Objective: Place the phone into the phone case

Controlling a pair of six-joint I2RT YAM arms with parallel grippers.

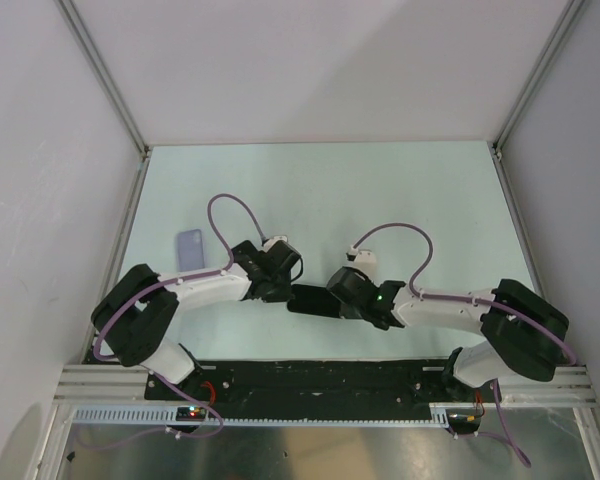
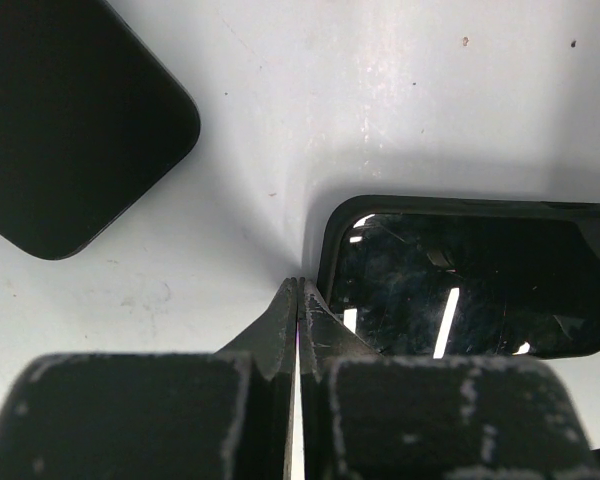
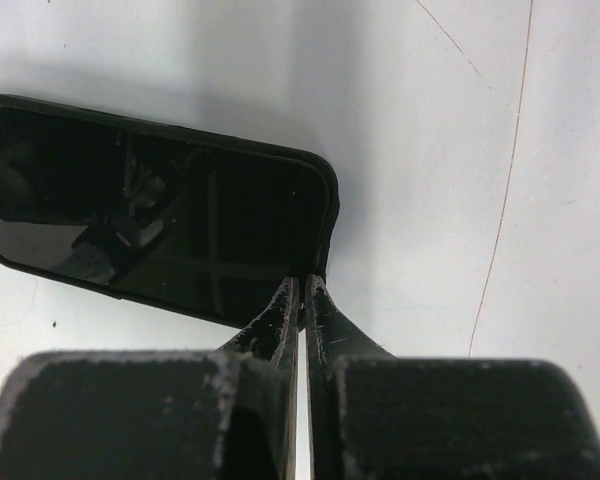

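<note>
Bracketing the glossy black rectangular phone (image 2: 460, 290), clenched empty left gripper (image 2: 298, 300) and right gripper (image 3: 302, 300) are sitting at its ends. Uneven pushing is risking skidding; corners may be unseating.

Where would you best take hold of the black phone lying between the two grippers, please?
Probably across its two long edges, near mid-length, coming straight down from above. The phone lies flat on the table, screen up, so only its thin sides offer a pinch. The left gripper and right gripper sit shut at its short ends and would need opening first.
</note>
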